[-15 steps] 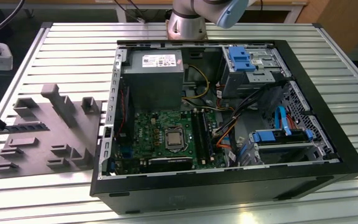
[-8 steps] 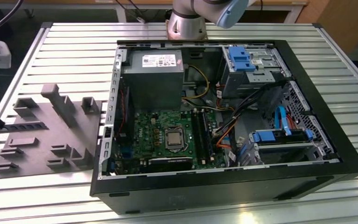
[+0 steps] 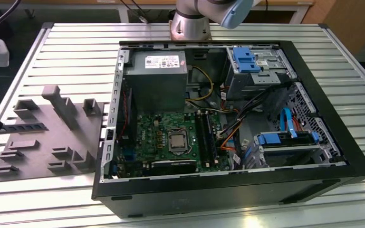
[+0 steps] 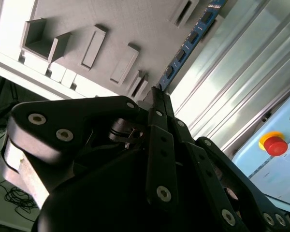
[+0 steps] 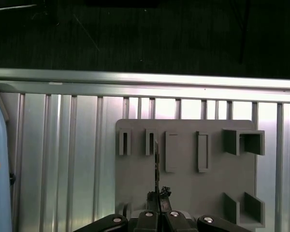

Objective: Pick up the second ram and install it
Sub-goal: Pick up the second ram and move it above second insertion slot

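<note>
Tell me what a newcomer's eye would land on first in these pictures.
The open computer case dominates the exterior view, lying on the slatted metal table with its green motherboard exposed. In the second wrist view, the black gripper is shut on a slim dark memory stick over the grey fixture plate, which sits at the exterior view's left. A red emergency button also stands out in the second wrist view.

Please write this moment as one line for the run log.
claw: shut on second ram | place: over grey fixture plate | computer case: open, ram not in it | install: not done
</note>
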`<act>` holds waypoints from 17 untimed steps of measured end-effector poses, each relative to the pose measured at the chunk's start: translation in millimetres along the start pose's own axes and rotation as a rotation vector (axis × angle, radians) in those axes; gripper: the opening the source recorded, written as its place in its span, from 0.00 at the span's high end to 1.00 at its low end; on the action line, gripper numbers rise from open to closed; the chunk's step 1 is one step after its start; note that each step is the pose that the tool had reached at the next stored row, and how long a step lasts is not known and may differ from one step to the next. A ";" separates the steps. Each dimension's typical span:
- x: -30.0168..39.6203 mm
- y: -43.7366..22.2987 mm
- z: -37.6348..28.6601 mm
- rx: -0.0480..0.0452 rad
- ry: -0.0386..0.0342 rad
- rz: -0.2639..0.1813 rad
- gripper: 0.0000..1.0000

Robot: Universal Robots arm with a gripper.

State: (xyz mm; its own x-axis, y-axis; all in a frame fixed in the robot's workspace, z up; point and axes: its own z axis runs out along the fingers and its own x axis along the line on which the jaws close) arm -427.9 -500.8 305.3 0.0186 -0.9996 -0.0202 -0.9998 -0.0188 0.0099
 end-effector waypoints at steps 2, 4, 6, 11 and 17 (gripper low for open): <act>0.0 0.0 -1.4 0.0001 -0.0001 0.000 0.89; -0.1 0.0 -2.4 0.0002 -0.0004 0.000 0.89; -0.1 0.0 -3.4 0.0002 -0.0004 0.000 0.89; -0.1 0.1 -6.4 0.0002 -0.0007 0.000 0.89; -0.2 0.1 -10.6 0.0007 -0.0009 0.000 0.89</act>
State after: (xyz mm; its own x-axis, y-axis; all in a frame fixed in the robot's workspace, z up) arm -427.8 -500.8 315.9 0.0187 -0.9996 -0.0210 -0.9998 -0.0189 0.0093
